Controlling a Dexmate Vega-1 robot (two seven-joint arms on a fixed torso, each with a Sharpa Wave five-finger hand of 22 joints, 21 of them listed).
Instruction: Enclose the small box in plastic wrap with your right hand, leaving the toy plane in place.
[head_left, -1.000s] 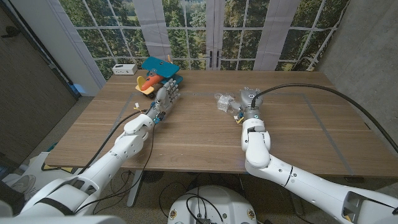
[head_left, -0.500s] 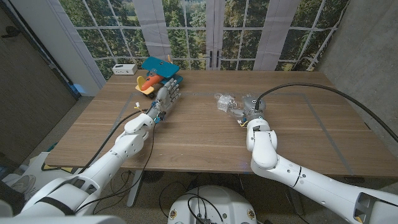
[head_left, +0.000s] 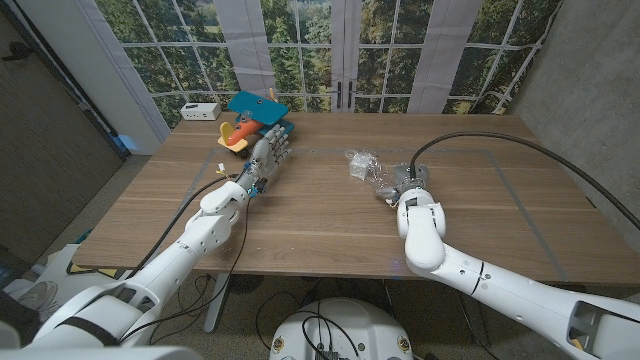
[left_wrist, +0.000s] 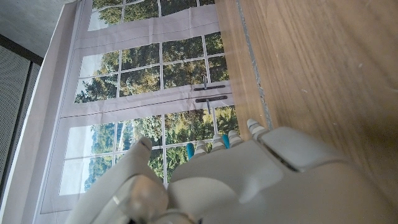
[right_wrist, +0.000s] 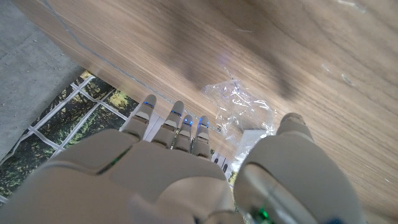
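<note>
Overhead, the right hand (head_left: 403, 180) hovers just beside the plastic wrap (head_left: 362, 163), fingers apart; the left hand (head_left: 268, 155) stands open by the toy plane (head_left: 250, 118); at the right wrist, the small box (right_wrist: 252, 138) lies under wrap.

Right hand (head_left: 405, 182) farther right, nearer.

two white, smooth, round arms. grey hands: left hand (head_left: 268, 155), right hand (head_left: 405, 180). black cable (head_left: 520, 150) on the right arm.
</note>
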